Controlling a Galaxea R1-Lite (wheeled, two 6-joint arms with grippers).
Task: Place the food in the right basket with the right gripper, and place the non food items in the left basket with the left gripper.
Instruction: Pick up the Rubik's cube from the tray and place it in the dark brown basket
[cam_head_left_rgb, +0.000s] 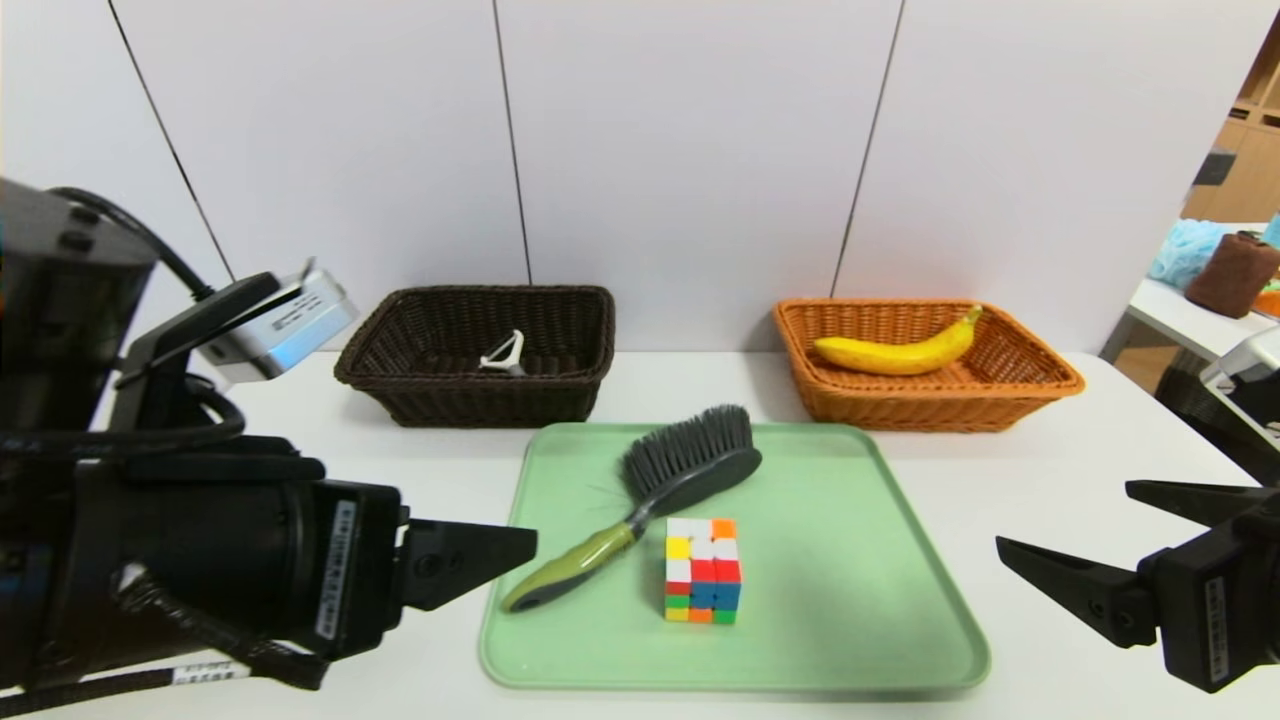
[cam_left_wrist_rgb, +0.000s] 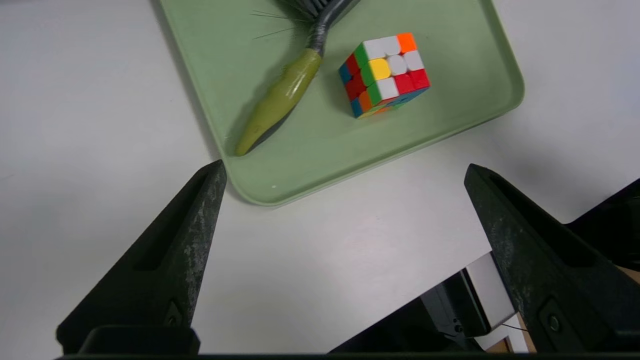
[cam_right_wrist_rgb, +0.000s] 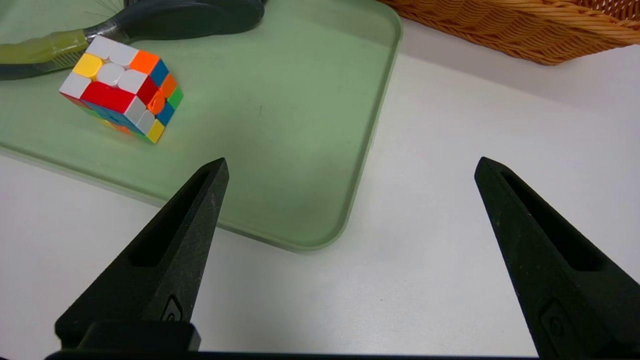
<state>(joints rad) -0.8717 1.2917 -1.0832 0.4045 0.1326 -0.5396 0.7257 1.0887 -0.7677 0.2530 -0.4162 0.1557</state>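
Observation:
The yellow banana (cam_head_left_rgb: 900, 352) lies inside the orange wicker basket (cam_head_left_rgb: 930, 408) at the back right. A metal peeler (cam_head_left_rgb: 503, 355) rests in the dark brown basket (cam_head_left_rgb: 470, 400) at the back left. On the green tray (cam_head_left_rgb: 830, 600) lie the brush (cam_head_left_rgb: 660, 490), with its olive handle toward me, and the multicoloured cube (cam_head_left_rgb: 702, 570) beside that handle. My left gripper (cam_left_wrist_rgb: 345, 165) hovers open and empty over the table off the tray's near left corner. My right gripper (cam_head_left_rgb: 1065, 516) stands open and empty off the tray's near right corner (cam_right_wrist_rgb: 320, 240).
The white table (cam_head_left_rgb: 1100, 450) stretches out in front of both grippers. A white wall stands right behind the baskets. At the far right, a separate table holds a brown roll (cam_head_left_rgb: 1232, 272) and a blue cloth.

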